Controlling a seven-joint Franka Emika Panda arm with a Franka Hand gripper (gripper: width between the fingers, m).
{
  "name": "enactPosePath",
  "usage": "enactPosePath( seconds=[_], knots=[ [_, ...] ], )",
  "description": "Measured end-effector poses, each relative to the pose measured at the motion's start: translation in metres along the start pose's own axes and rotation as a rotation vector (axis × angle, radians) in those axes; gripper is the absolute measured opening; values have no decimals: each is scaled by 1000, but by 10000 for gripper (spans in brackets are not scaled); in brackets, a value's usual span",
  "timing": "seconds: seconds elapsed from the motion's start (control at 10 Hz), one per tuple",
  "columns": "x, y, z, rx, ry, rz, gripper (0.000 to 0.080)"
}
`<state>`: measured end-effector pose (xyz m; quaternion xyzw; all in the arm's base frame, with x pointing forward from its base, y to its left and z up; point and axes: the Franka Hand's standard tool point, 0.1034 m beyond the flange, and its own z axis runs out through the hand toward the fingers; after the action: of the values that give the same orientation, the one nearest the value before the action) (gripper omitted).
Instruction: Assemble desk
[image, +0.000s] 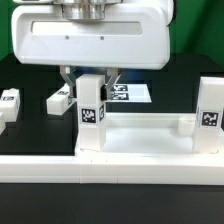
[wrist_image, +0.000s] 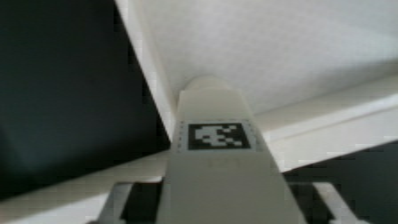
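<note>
My fingers (image: 70, 80) grasp the upright desk leg (image: 92, 112) between them. It seems light, stiff, slick plastic, best held by its flat sides.

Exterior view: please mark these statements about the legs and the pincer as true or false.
1. The pincer grips a tagged leg upright. True.
2. Two loose legs lie on the table at the exterior view's left. True.
3. The leg at the exterior view's right lies flat. False: it stands upright.
4. The table is white. False: it is black.
</note>
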<state>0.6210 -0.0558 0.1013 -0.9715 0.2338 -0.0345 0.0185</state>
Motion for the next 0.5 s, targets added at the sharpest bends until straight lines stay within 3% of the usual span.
enactPosePath(
  seconds=[0.5],
  knots=[
    [0,-2,1,5,-1,377,291]
  ],
)
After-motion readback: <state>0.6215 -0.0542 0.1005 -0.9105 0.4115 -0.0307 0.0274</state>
